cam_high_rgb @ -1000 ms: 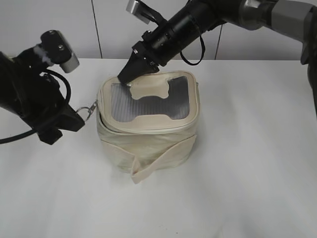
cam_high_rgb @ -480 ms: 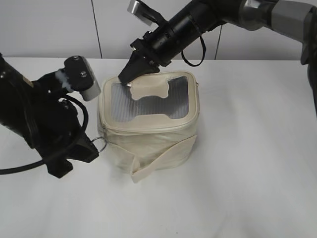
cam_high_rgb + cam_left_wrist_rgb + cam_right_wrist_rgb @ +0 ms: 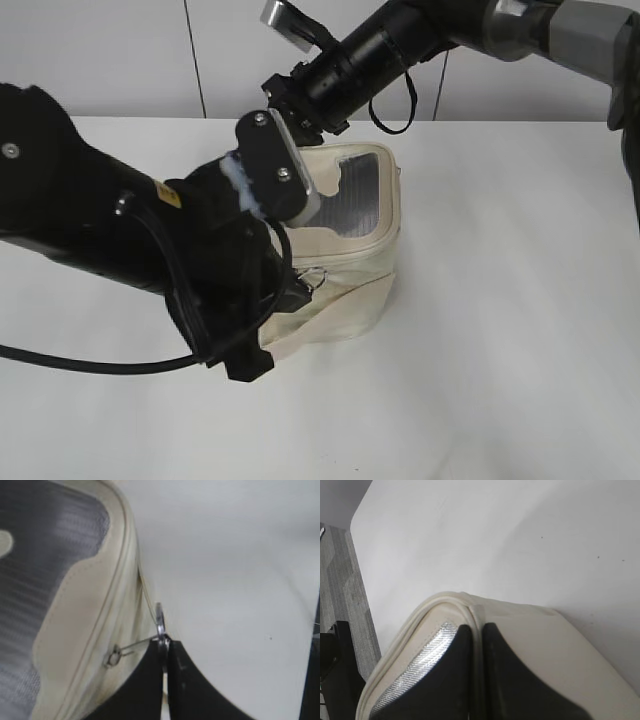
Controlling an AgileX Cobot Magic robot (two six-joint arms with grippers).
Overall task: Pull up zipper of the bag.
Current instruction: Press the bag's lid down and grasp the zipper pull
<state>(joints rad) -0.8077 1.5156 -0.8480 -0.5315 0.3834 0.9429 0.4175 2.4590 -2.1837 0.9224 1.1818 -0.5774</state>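
Observation:
The cream bag (image 3: 365, 225) stands mid-table, its grey mesh lid (image 3: 360, 195) partly hidden by my left arm. My left gripper (image 3: 298, 297) is at the bag's front face, shut on the silver ring pull (image 3: 159, 621) of the zipper (image 3: 120, 575). The pull's link runs taut to the slider (image 3: 113, 656) on the track under the lid rim. The ring also shows in the exterior view (image 3: 314, 280). My right gripper (image 3: 478, 632) is shut on the lid's cream rim (image 3: 445, 600) at the bag's back left corner. In the exterior view its tips are hidden behind my left wrist.
The wide cream strap (image 3: 335, 308) hangs across the bag's front, its end lying on the white table (image 3: 500, 330). My left arm and its black cable (image 3: 90, 362) cover the table's left side. A grey wall stands behind.
My left gripper has swept from the bag's left side round to its front, dragging the ring pull and slider along the rim. The right gripper has held the back corner.

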